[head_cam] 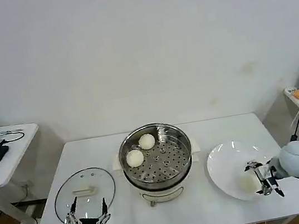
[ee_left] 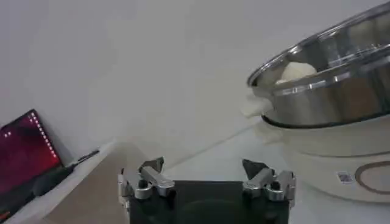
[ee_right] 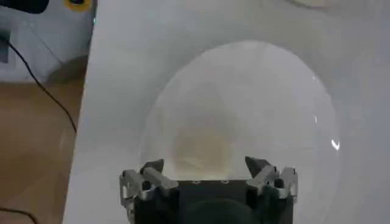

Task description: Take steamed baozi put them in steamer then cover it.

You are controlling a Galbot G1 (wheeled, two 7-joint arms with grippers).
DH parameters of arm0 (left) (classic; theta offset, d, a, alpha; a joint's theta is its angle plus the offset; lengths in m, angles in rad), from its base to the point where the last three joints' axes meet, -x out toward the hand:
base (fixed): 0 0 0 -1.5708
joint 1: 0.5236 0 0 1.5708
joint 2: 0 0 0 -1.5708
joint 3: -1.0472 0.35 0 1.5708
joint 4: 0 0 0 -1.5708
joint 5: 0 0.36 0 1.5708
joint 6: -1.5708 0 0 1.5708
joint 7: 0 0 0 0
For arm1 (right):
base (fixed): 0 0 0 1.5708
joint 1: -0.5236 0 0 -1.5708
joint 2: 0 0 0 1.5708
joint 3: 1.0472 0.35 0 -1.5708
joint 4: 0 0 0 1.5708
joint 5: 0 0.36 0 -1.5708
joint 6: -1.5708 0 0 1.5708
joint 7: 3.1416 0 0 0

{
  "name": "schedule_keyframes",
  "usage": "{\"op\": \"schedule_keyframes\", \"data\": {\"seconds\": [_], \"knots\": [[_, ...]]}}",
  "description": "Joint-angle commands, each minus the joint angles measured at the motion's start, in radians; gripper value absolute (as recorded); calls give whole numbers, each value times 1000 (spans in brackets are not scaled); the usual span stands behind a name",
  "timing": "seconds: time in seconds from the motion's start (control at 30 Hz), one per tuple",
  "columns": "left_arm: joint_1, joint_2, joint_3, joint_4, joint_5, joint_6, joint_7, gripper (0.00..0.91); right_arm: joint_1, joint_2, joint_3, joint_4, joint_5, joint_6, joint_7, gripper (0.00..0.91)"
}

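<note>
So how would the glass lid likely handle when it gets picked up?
The lid lies flat on the table near the left gripper. Being glass, it is probably fragile and fairly heavy. Its smooth dome looks slippery, so its white handle seems the safer grip. Held there, it may tilt.

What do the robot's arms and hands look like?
The right arm has a rounded, pale blue-grey shell, and a thin cable loops just behind it. Its tool has silver metal fingers with dark tips on a black base. The left tool matches: two silver metal fingers with dark tips on a black block.
</note>
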Motion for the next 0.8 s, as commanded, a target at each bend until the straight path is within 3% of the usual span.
{"op": "schedule_keyframes", "data": {"seconds": [0.03,0.23,0.63,0.8], "knots": [[-1,0,-1,3,-1,1,1,907,41,47,-31,-75,15,-7,-43,907],[-5,-2,-1,7,-1,2,1,907,56,59,-54,-95,16,-12,-50,887],[-10,-3,1,5,-1,3,2,907,86,77,-87,-108,42,-25,-63,675],[-7,-4,2,2,-1,3,1,907,103,79,-100,-104,54,-33,-72,655]]}}
